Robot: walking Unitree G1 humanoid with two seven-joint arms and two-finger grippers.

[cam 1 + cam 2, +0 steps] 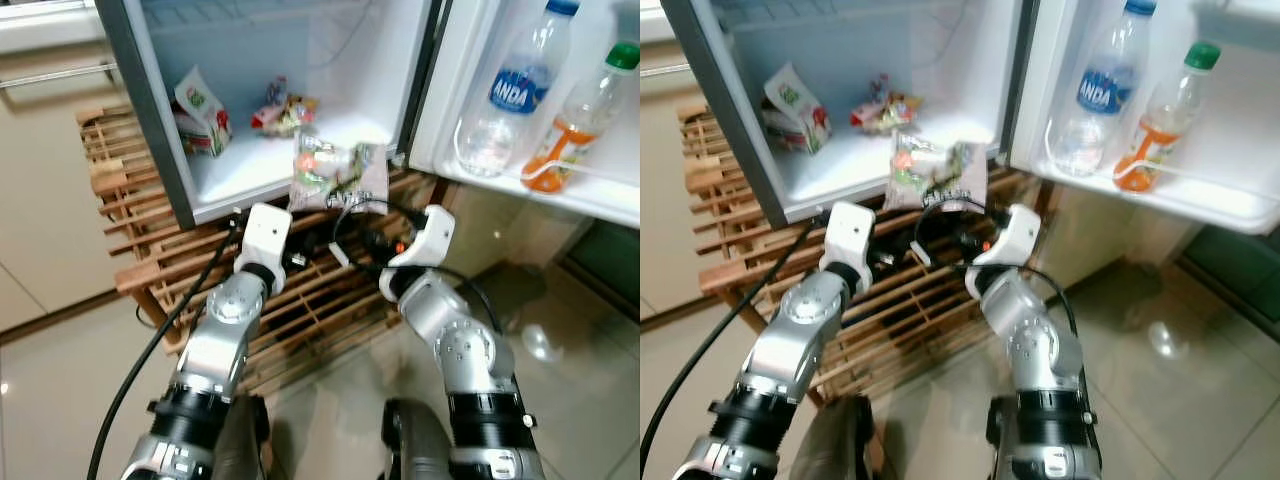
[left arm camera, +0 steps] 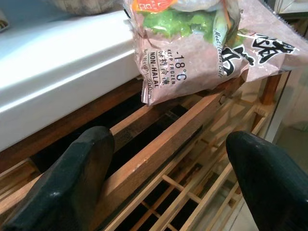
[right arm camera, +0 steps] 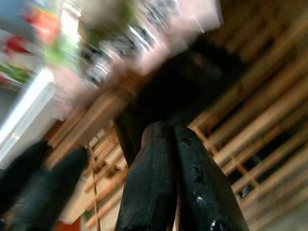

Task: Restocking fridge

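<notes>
The left gripper (image 2: 163, 192) hangs with jaws wide over the wooden rack (image 2: 159, 149); the frozen food bag (image 2: 202, 43) lies just ahead, half over the fridge floor's (image 2: 57, 62) edge. The right gripper (image 3: 175, 159), jaws pressed together, sits below it.

R gripper (image 3: 174, 139) jaws pressed together, blurred pinkish frozen-food pkt (image 3: 139, 33) above, wooden slat rack (image 3: 245, 115) behind

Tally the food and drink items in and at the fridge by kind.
Bottles in door: 2 (clear water bottle, orange drink bottle)
Cartons: 1 (carton)
Snack packets: 1 (packet pile)
Frozen food bags: 1 (frozen bag, overhanging fridge edge)
Total: 5
</notes>
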